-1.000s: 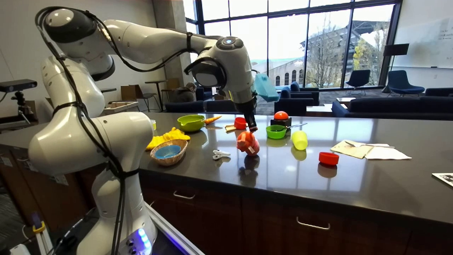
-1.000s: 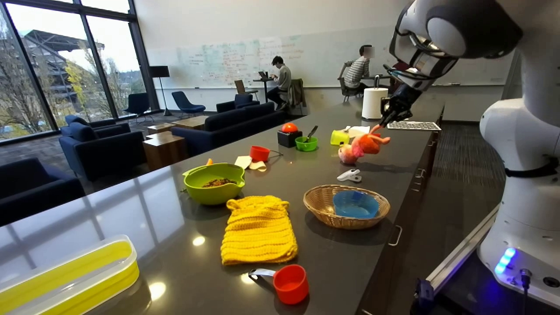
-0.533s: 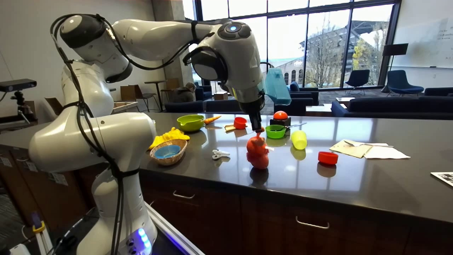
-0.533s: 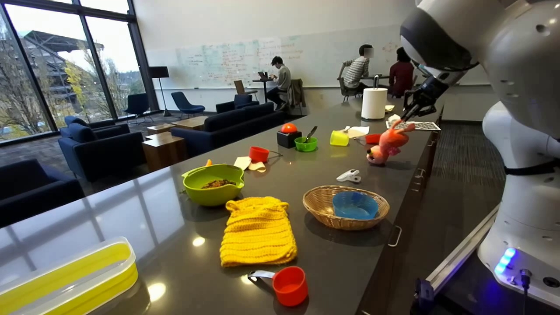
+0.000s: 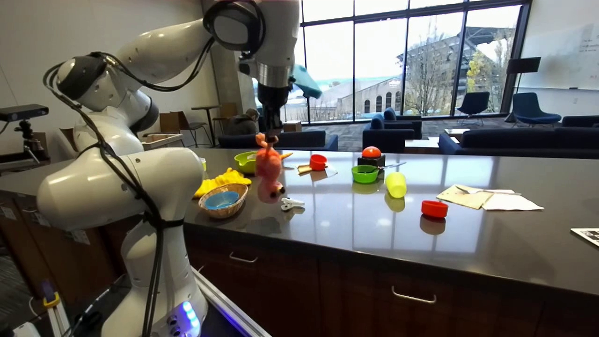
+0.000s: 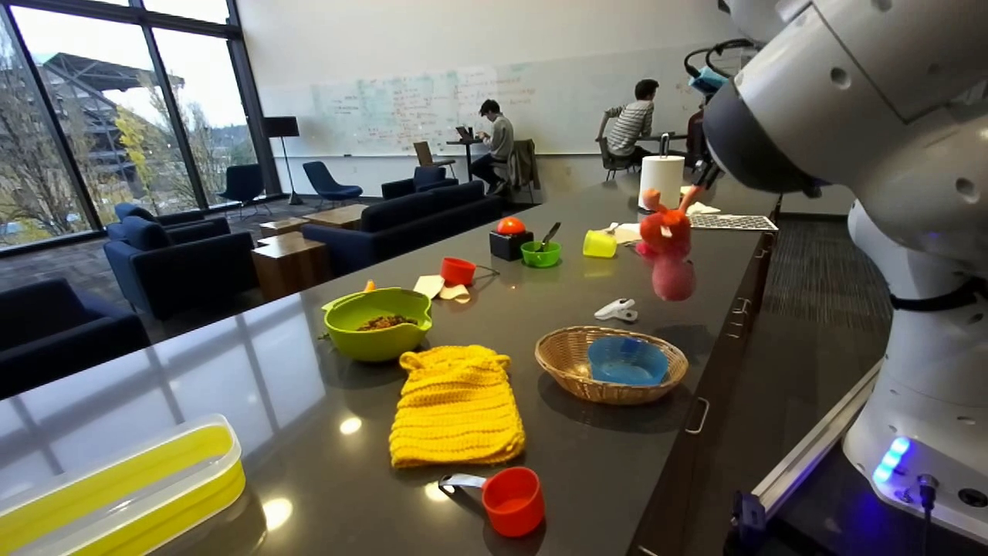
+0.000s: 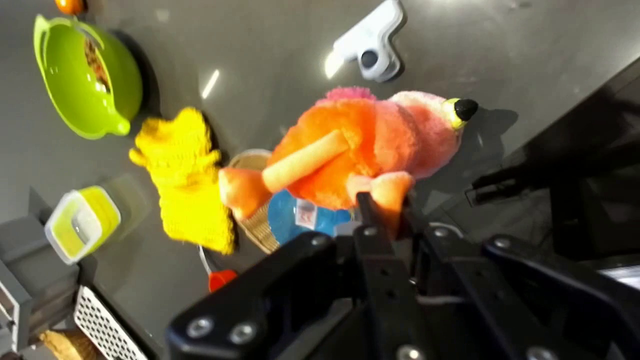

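The orange-and-pink plush bird (image 5: 268, 164) is clamped by one foot (image 7: 391, 188) in the black end effector (image 7: 387, 206) and suspended head-down above the glossy grey table (image 5: 468, 243), an oval wicker basket (image 5: 224, 214) at its eight o'clock in an exterior view, lift seemingly done, release not.

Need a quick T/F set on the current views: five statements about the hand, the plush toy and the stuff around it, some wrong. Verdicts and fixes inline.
1. The hand grips the plush toy by one foot. True.
2. The plush toy stands upright on the counter. False: it hangs head down from the hand, above the counter.
3. The blue bowl sits inside the wicker basket. True.
4. The white clip lies inside the wicker basket. False: the white clip lies on the counter, outside the basket.
5. An orange-red dome sits on top of the black box. True.
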### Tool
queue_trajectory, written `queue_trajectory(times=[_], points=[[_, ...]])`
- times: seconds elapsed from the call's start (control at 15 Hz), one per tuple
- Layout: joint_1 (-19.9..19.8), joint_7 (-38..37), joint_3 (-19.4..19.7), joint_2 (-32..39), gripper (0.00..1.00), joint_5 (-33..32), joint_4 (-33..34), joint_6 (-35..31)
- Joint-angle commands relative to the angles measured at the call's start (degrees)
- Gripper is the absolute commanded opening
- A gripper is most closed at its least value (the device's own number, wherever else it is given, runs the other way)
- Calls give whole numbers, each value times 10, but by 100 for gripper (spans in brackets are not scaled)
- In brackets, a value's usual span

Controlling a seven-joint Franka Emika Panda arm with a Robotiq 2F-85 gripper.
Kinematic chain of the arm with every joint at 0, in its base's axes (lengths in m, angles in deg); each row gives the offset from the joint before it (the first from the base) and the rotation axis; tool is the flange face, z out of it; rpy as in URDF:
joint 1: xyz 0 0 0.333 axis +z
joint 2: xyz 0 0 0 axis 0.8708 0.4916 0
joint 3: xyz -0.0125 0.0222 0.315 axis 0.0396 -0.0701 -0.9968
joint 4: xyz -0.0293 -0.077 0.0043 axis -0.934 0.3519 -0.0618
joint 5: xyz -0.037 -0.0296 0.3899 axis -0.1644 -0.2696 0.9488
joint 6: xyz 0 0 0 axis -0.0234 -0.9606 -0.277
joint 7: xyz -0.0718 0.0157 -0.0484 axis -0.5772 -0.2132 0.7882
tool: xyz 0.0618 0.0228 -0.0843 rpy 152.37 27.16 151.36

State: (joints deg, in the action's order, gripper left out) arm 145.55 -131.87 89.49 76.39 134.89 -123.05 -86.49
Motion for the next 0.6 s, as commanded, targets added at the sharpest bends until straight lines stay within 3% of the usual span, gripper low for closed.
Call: queue_trajectory(times=[0.0,0.13,0.2,0.33,0.4,0.47,0.53], points=[[3,40,56,139,3,-38,32,147],[-4,34,90,208,3,5,45,187],[119,-47,101,126,3,-20,48,70],[141,-55,99,151,3,-26,63,24],[111,-21,101,149,3,-35,77,8],[117,-26,101,146,3,-31,81,-17],[80,-26,92,144,3,0,84,-34]])
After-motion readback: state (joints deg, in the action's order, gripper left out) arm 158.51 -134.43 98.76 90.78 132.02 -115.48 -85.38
